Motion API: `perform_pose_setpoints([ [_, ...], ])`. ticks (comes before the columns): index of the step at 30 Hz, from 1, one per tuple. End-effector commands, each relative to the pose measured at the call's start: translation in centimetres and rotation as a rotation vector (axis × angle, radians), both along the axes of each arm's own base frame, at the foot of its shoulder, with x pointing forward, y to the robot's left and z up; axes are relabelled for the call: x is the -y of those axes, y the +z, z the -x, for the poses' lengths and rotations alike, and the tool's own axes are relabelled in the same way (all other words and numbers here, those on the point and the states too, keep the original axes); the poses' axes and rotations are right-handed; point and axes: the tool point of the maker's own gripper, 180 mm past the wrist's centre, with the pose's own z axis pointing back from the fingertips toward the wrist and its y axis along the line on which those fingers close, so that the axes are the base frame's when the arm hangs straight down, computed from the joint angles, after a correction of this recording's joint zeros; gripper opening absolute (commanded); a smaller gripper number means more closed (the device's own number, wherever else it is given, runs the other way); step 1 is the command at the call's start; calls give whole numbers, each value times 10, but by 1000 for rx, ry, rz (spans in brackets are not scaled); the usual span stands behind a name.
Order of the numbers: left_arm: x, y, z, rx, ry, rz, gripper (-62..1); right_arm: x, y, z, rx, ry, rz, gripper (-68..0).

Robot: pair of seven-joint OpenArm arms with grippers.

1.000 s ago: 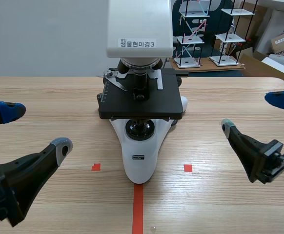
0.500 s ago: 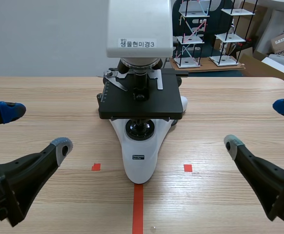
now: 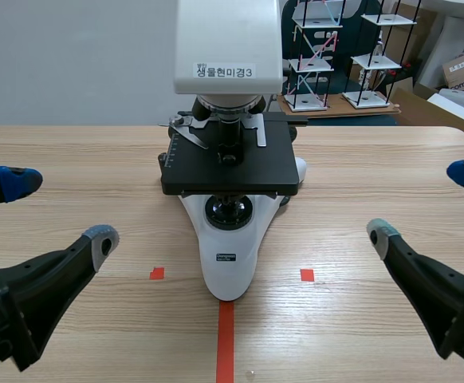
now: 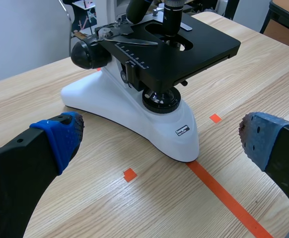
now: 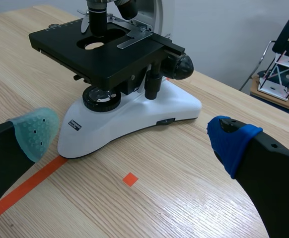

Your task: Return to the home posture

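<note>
L gripper (image 3: 58, 210): spread wide, empty.
R gripper (image 3: 423, 203): spread wide, empty.
Microscope (image 3: 230, 255): prob. heavy, fragile; no grab needed, steer clear.

Pale wood-grain worktop (image 3: 375, 159), smooth with a slight sheen; microscope base (image 3: 230, 267) glossy white plastic; stage (image 3: 230, 171) matt black; slide clip (image 5: 134, 37) bare metal; right hand (image 5: 133, 138) pads (image 5: 35, 131) dotted, matt, rubbery.
</note>
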Motion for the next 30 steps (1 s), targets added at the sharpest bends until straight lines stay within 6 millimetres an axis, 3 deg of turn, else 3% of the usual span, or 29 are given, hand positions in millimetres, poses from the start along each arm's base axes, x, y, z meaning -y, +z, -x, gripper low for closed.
perform_pose_setpoints([
  [1,0,6,-1,20,6,22,14,-1,15,-6,49,5,-12,4],
  [30,0,6,-1,20,6,22,14,-4,19,-6,60,13,-16,4],
])
